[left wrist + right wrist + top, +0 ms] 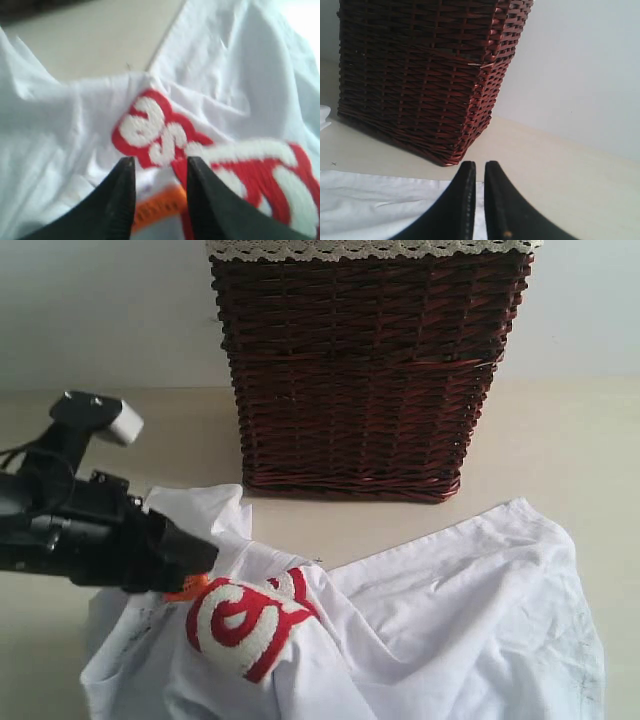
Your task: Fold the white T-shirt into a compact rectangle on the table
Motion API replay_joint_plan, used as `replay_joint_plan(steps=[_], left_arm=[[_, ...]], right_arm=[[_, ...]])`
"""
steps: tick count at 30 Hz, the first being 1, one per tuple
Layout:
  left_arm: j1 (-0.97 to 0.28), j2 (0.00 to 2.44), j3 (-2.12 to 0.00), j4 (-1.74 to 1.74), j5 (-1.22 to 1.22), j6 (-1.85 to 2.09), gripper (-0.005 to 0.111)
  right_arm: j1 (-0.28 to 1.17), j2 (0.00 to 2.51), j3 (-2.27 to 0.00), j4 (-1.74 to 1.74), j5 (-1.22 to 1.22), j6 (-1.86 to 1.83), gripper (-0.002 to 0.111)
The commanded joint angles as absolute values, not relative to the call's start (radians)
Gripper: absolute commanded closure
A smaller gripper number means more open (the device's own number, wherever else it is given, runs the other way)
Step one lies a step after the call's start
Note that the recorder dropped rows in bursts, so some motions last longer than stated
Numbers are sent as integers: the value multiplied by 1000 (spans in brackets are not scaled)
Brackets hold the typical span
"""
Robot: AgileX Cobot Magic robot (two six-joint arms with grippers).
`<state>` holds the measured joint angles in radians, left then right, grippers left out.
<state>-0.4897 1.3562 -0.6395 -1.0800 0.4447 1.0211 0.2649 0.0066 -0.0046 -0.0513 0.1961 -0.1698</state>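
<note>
No fold done yet: white T-shirt crumpled on table at basket's 6 o'clock, left gripper jaws narrowly apart over orange tag, right gripper nearly closed, empty.

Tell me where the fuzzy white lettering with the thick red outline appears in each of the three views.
Exterior view: fuzzy red-outlined lettering, low, left of centre, beside the left gripper.
Left wrist view: lettering just beyond the gripper's fingertips.
Right wrist view: not in it.
Shared landmark: the crumpled white cotton T-shirt, seen in all three.
</note>
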Motion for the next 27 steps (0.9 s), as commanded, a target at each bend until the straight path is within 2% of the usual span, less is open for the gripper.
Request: replay_joint_plan(steps=[1,2,3,5,6,10,13,16,18,23,27], left_arm=[[-488,1344,-696,-1102,425,1016,74],[-488,1345,-698,-1093,456,1016,72],[-488,1333,-700,-1080,564,997,65],[-488,1286,-700,-1054,717,858,58],[-488,1263,-700,-1024,727,826,58],[-488,1199,-672,-591,466,502,70],[-488,1257,-672,-588,428,445,64],[-488,1333,-672,-590,557,350,56],[-490,1339,-639,-596,669,352,63],[-490,1255,-536,-626,684,360,84],[-490,1210,-443,-665,650,371,81]], right_arm=[[259,0,0,-50,189,-171,99],[259,0,0,-50,189,-171,99],[259,0,0,-50,189,-171,99],[259,0,0,-50,189,-171,99],[259,0,0,-50,189,-171,99],[259,0,0,-50,189,-171,99],[259,0,0,-50,191,-171,99],[259,0,0,-50,191,-171,99],[259,0,0,-50,191,-171,99],[259,0,0,-50,191,-171,99],[259,0,0,-50,191,-171,99]])
